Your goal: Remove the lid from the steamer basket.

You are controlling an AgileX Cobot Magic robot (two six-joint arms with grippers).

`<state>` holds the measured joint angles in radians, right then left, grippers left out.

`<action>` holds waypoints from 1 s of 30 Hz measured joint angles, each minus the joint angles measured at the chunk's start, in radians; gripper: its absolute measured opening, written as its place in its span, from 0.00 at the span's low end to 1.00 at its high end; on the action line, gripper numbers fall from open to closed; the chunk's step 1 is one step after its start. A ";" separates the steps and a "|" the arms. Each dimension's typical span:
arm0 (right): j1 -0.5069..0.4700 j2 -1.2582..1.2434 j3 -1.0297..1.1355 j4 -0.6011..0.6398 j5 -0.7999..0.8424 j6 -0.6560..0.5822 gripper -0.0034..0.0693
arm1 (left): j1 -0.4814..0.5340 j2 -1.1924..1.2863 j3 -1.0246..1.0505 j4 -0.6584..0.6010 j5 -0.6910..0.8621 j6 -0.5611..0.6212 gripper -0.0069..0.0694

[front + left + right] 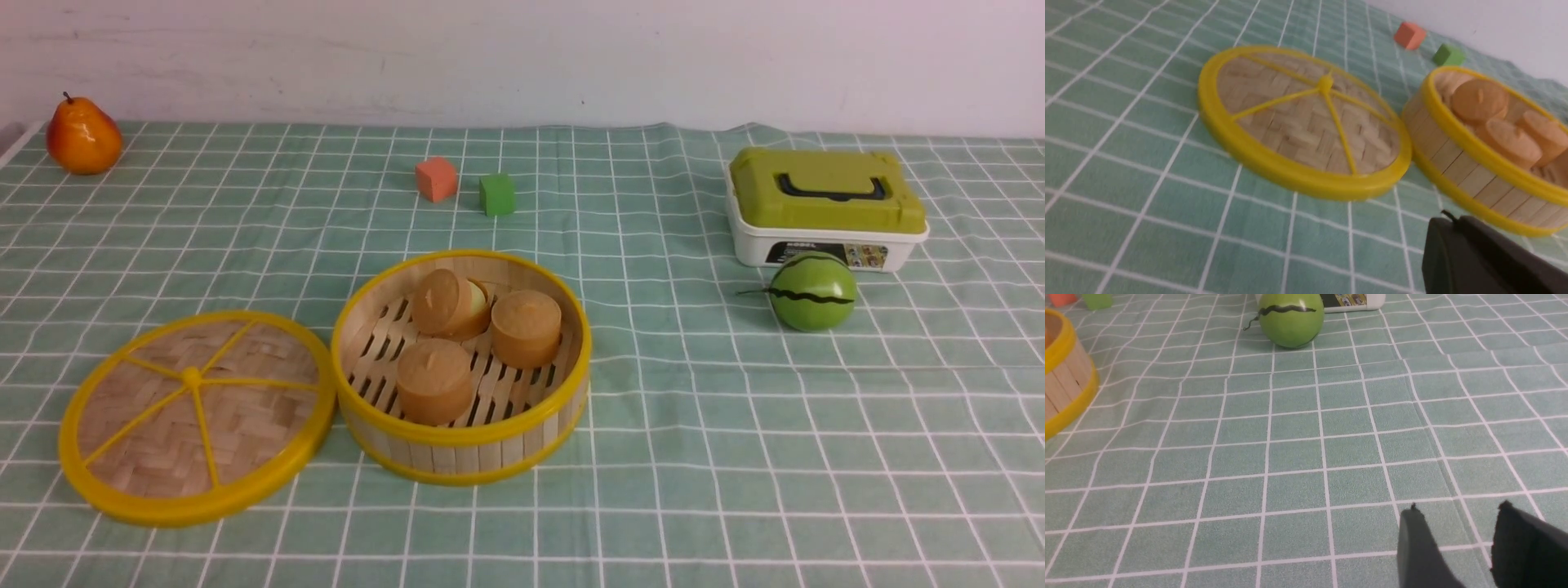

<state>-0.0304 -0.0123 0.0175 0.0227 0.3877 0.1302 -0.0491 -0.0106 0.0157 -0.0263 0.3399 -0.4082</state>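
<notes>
The lid (pixel 196 416), a woven bamboo disc with a yellow rim and spokes, rests on the cloth left of the steamer basket (pixel 461 445), its edge against the basket's wall. The basket stands uncovered with three round tan buns (pixel 522 327) inside. Neither arm shows in the front view. In the left wrist view my left gripper (pixel 1453 222) is shut and empty, hovering near the lid (pixel 1306 122) and the basket (pixel 1453 151), touching neither. My right gripper (pixel 1457 510) is open over bare cloth, with the basket (pixel 1065 384) far off to its side.
A pear (pixel 82 135) sits at the far left. An orange cube (pixel 436 179) and a green cube (pixel 497 194) lie behind the basket. A white box with an olive-green lid (pixel 824 204) and a green striped ball (pixel 813 291) stand at the right.
</notes>
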 joint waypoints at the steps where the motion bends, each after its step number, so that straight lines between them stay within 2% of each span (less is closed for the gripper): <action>1: 0.000 0.000 0.000 0.000 0.000 0.000 0.38 | 0.000 0.000 0.007 0.001 0.003 -0.001 0.09; 11: 0.000 0.000 0.000 0.000 0.000 0.000 0.38 | -0.001 0.000 0.014 0.061 0.037 -0.007 0.09; 30: 0.000 0.000 0.000 0.000 0.000 0.000 0.38 | -0.001 0.000 0.014 0.064 0.052 -0.026 0.12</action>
<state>-0.0304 -0.0123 0.0175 0.0227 0.3877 0.1302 -0.0501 -0.0106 0.0294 0.0375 0.3915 -0.4343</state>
